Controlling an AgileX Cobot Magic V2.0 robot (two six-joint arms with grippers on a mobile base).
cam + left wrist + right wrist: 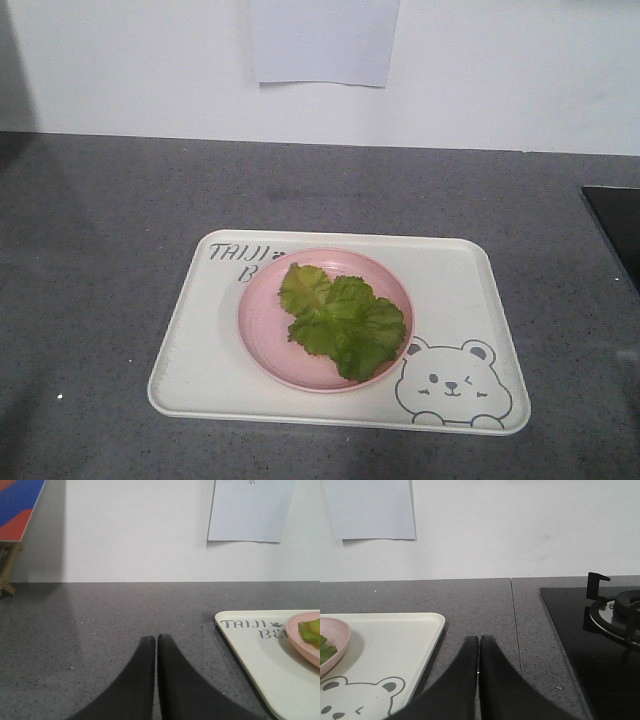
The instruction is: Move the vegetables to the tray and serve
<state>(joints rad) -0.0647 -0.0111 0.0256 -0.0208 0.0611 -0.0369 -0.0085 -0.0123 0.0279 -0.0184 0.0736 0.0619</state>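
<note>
Down at the left wrist view, the left gripper (pixel 156 642) has its two dark fingers pressed together with only a hairline seam between them, holding nothing, its tips well above the grey countertop (pixel 100 615) just to the left of the tray (pixel 260 655). The right gripper (pixel 478 642) looks the same: fingers closed flat against each other, empty, held well above bare counter between the tray's right edge and the black stove top (pixel 570 645), whose burner grate (pixel 615 610) stands close by on that side.

Outward from there, the front view shows the vegetables (pixel 340 318) lying as a small heap of crinkled green leaves on a round pink plate (pixel 265 330), and the plate sits inside the tray, covering part of its grey lettering, with the bear drawing (pixel 450 385) at the near right corner. Neither arm appears in the front view. A sheet of paper (pixel 322 40) hangs on the white wall behind.

Judging by this, the transfer seems done and serving the tray is what remains. The risks lie in the lift: the rim is low and thin, so closed fingers would have to open and catch it squarely, or the tray could slip. If one side rises before the other, the plate may slide across the smooth surface and spill leaves. On the right, a careless swing could knock the grate.
</note>
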